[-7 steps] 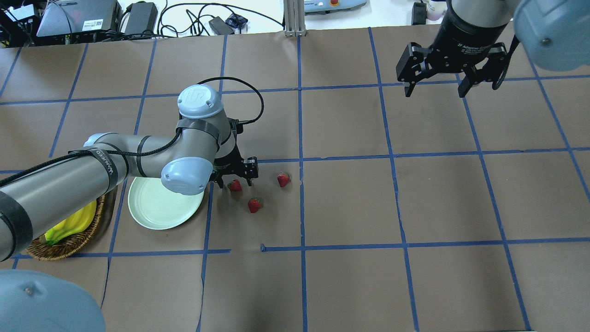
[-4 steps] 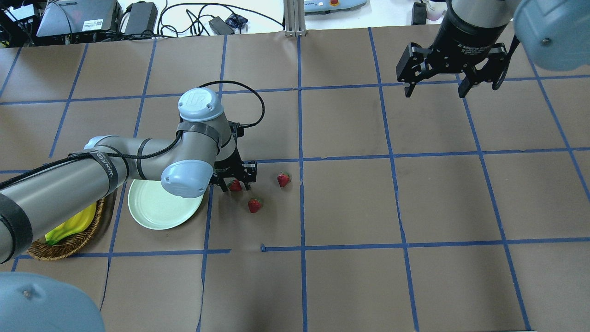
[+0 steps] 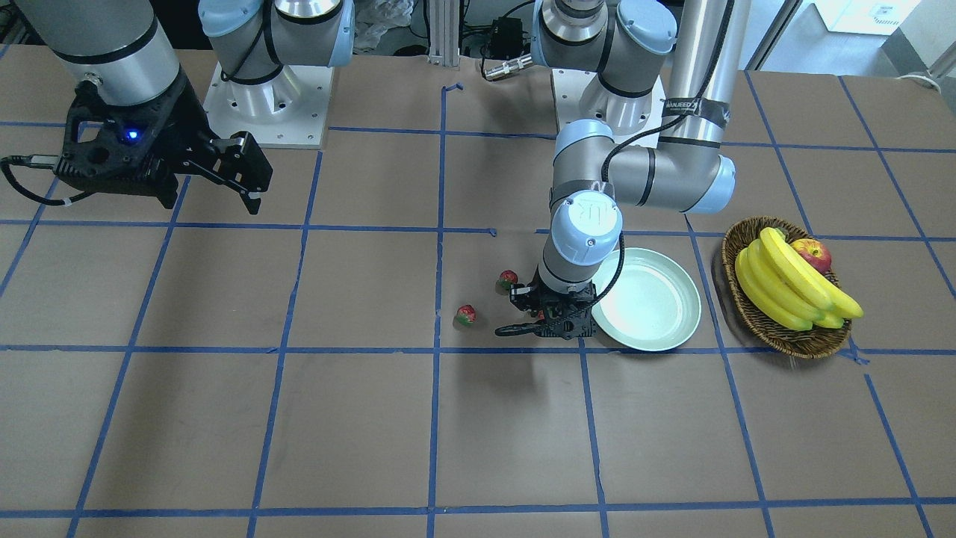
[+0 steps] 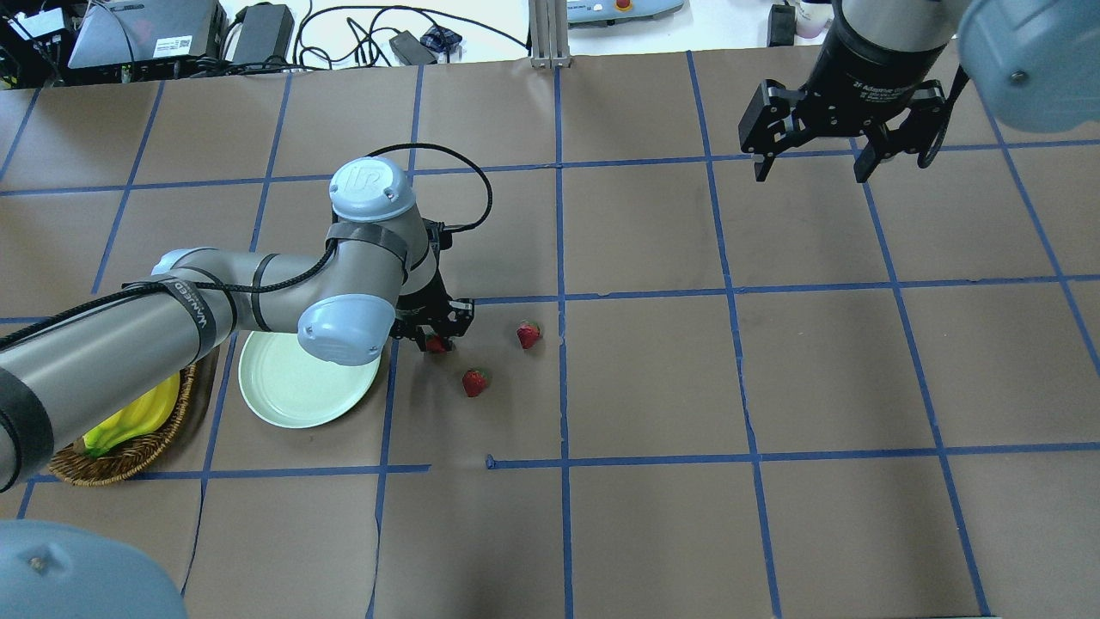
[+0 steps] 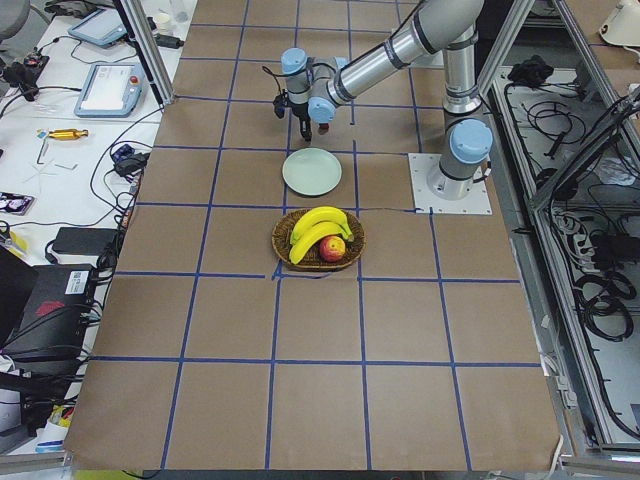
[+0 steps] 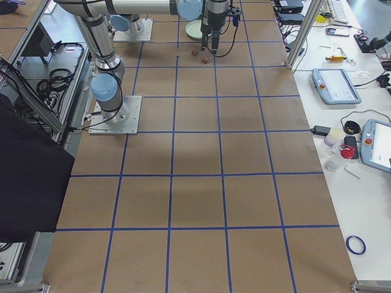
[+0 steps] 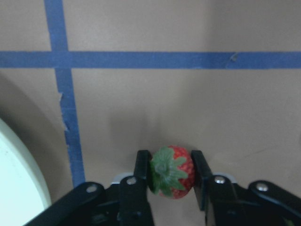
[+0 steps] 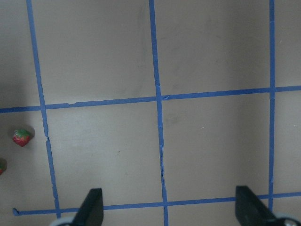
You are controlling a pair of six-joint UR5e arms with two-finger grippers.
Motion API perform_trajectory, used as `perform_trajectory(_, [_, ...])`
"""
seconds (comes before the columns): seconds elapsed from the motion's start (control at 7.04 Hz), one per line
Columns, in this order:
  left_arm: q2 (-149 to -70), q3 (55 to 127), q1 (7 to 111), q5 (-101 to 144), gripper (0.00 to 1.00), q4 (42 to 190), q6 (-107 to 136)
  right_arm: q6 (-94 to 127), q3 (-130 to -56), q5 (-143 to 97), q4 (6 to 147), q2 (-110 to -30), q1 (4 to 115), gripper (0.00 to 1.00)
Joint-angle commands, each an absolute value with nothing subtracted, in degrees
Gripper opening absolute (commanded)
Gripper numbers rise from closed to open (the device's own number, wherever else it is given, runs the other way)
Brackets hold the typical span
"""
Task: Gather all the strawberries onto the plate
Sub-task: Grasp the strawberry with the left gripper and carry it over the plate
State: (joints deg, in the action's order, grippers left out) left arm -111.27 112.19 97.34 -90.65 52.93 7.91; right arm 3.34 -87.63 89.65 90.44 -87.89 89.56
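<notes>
Three small red strawberries lie to the right of the pale mint plate (image 4: pixel 292 395). My left gripper (image 4: pixel 438 338) is shut on the strawberry nearest the plate (image 4: pixel 437 346). The left wrist view shows that berry (image 7: pixel 172 171) pinched between both fingers, low over the brown paper, with the plate rim (image 7: pixel 21 186) at the left. The other two strawberries (image 4: pixel 474 382) (image 4: pixel 528 334) lie free on the table, and also show in the front view (image 3: pixel 508 279) (image 3: pixel 466 314). My right gripper (image 4: pixel 812 168) is open and empty, high over the far right of the table.
A brown wicker basket (image 3: pixel 777 329) with bananas (image 3: pixel 784 280) and an apple (image 3: pixel 812 254) stands just beyond the plate (image 3: pixel 657 310), away from the strawberries. Blue tape lines grid the brown paper. Cables and devices lie past the far table edge.
My left gripper has closed its fingers onto the strawberry nearest the plate; before, they stood open around it. The right arm has not moved.
</notes>
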Motion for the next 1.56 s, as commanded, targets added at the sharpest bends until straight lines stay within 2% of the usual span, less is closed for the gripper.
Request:
perform_trajectory(0.0, [-107.8, 111.3, 96.7, -94.4, 0.14, 55.7, 6.1, 3.3, -87.6, 89.6, 90.4, -87.9, 89.6, 1.00])
perform_trajectory(0.14, [-105.1, 110.0, 95.4, -95.9, 0.14, 62.6, 3.5, 3.3, -87.6, 89.6, 90.4, -87.9, 89.6, 1.00])
perform_trajectory(0.43, [-101.6, 111.1, 89.3, -96.2, 0.14, 65.4, -3.4, 3.3, -87.5, 89.6, 90.4, -87.9, 89.6, 1.00])
perform_trajectory(0.85, [-100.3, 116.1, 79.2, -96.2, 0.14, 64.5, -15.5, 3.3, -87.5, 89.6, 90.6, -87.8, 89.6, 1.00])
perform_trajectory(1.42, [-101.7, 121.4, 75.3, -96.2, 0.15, 53.0, -22.4, 3.4, -87.4, 89.6, 90.7, -87.7, 89.6, 1.00])
